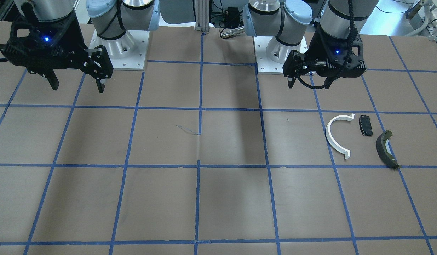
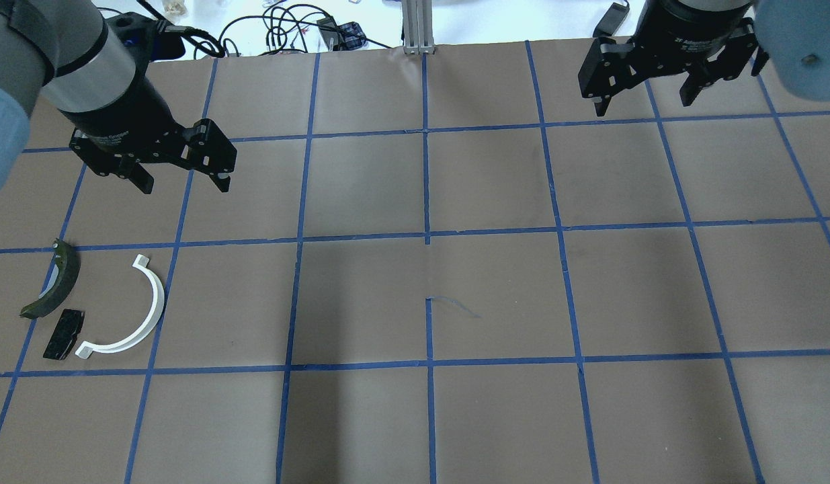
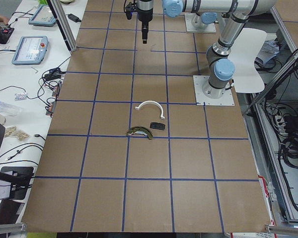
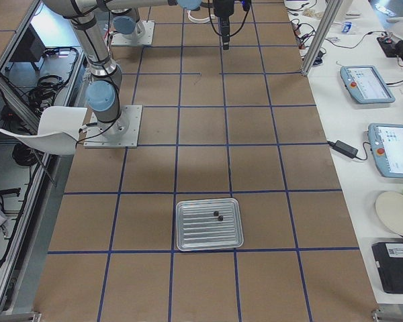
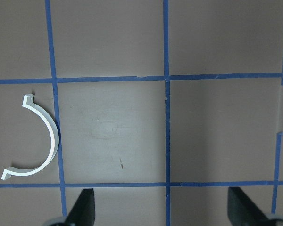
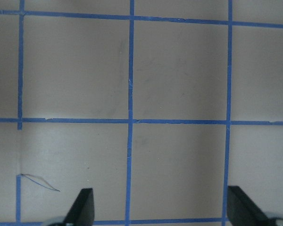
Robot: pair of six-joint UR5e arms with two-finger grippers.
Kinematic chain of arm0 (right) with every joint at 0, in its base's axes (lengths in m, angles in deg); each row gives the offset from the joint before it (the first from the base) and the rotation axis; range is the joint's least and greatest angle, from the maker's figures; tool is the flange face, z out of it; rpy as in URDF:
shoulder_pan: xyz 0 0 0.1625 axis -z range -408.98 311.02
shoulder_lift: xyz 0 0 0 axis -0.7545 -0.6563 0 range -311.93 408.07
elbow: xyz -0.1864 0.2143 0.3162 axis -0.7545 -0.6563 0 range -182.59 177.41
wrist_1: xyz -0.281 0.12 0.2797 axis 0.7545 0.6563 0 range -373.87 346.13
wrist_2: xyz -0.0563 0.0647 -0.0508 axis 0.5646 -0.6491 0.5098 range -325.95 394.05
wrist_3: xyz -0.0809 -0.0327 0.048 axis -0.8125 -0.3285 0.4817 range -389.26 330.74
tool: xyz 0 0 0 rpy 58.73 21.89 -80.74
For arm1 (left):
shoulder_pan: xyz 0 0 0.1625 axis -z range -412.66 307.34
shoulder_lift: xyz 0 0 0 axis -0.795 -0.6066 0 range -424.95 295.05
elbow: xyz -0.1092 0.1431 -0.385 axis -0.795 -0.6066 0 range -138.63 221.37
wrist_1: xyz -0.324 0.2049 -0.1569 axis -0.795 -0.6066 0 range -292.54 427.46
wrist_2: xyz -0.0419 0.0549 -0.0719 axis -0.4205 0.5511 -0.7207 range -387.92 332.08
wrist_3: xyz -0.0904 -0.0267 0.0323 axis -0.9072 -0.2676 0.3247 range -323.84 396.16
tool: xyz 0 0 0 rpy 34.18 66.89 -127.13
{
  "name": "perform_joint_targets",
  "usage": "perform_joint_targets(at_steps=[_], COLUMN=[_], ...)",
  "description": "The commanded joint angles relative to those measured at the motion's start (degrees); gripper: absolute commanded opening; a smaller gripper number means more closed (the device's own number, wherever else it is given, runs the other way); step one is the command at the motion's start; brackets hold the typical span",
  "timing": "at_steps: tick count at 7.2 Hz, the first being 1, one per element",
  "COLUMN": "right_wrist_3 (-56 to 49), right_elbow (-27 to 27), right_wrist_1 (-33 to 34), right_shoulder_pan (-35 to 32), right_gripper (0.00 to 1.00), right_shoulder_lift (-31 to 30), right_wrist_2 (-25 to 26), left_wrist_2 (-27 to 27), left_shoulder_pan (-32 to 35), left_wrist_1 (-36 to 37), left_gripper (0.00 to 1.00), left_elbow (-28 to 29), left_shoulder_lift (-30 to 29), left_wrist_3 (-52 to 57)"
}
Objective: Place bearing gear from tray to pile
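Nearest us, two small dark gears (image 4: 211, 215) lie in the tray (image 4: 195, 236). We see left gripper (image 2: 184, 183), near the white half-ring (image 2: 161, 302) (black pad (image 2: 63, 334), olive shoe (image 2: 58, 286) beside it), and right gripper (image 2: 643, 104) spread wide, empty.

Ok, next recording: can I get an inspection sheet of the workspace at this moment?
Surface: table, brown paper, blue tape grid.
Job's things: tray holds two small dark parts; pile is white half-ring, black pad, olive shoe, by the left tool.
Clutter: thin blue strand mid-table.
Tools: left tool and right tool open, empty, above the table.
Cables: loose cables on the bench beyond the table.
Surroundings: teach pendants, white chair.
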Motion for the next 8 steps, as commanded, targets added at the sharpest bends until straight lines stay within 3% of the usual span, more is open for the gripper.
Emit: perform_joint_targets(at_steps=[1,3,5,7,8], right_wrist_3=[-22.0,-42.9,-51.8,-78.5,-84.4], right_elbow=[0.2,0.7,0.6,1.2,1.8], right_wrist_1=[-1.5,-1.3,-0.9,-1.2,-0.2], right_shoulder_pan=[6.2,18.1,29.6,33.7,34.7], right_gripper=[1.0,1.0,1.0,1.0,1.0], right_shoulder_lift=[0.2,1.2,4.6,7.7,11.1], right_wrist_2=[-0.2,-0.4,-0.3,0.3,0.6], left_wrist_2=[0.0,0.2,0.1,0.1,0.0], left_shoulder_pan=[0.0,0.0,0.0,0.0,0.0], left_wrist_1=[0.3,0.2,0.2,0.2,0.3], left_gripper=[1.0,1.0,1.0,1.0,1.0], left_elbow=[-0.1,-0.2,-0.3,-0.4,-0.4], left_shoulder_lift=[0.0,0.0,-0.1,-0.1,-0.2], left_wrist_3=[0.0,0.0,0.0,0.0,0.0])
